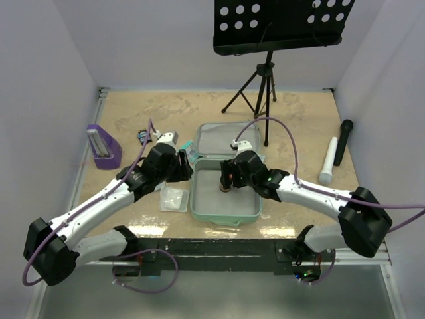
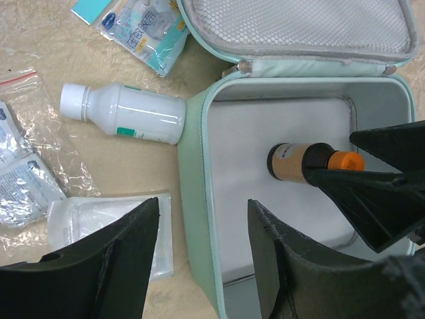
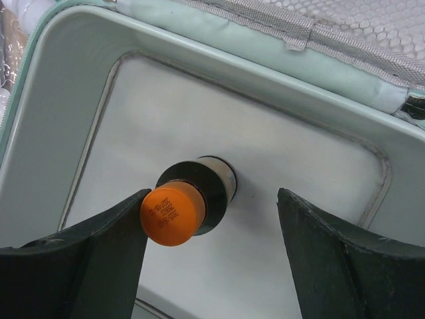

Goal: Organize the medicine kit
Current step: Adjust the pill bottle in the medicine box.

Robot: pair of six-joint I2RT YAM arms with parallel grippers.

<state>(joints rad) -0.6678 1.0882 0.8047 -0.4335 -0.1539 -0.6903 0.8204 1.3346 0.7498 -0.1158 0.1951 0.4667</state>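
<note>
The mint-green medicine kit (image 1: 226, 216) lies open, its mesh-lined lid (image 1: 222, 139) folded back. A small brown bottle (image 3: 199, 186) with an orange cap (image 3: 170, 216) stands upright on the kit's grey floor. My right gripper (image 3: 214, 193) is open around it: the cap rests against the left finger, and the right finger is well apart. In the left wrist view that bottle (image 2: 295, 161) shows between the right arm's black fingers (image 2: 372, 193). My left gripper (image 2: 203, 203) is open in the air near the kit's left wall (image 2: 192, 173), neither finger touching it.
Left of the kit on the table lie a white bottle (image 2: 126, 113), a blue-printed packet (image 2: 143, 33), clear bags (image 2: 26, 166) and a flat clear packet (image 1: 174, 198). A purple stand (image 1: 103, 146) is further left. A tripod (image 1: 262, 80), a black microphone (image 1: 343, 141) and a white cylinder (image 1: 329, 159) stand to the right.
</note>
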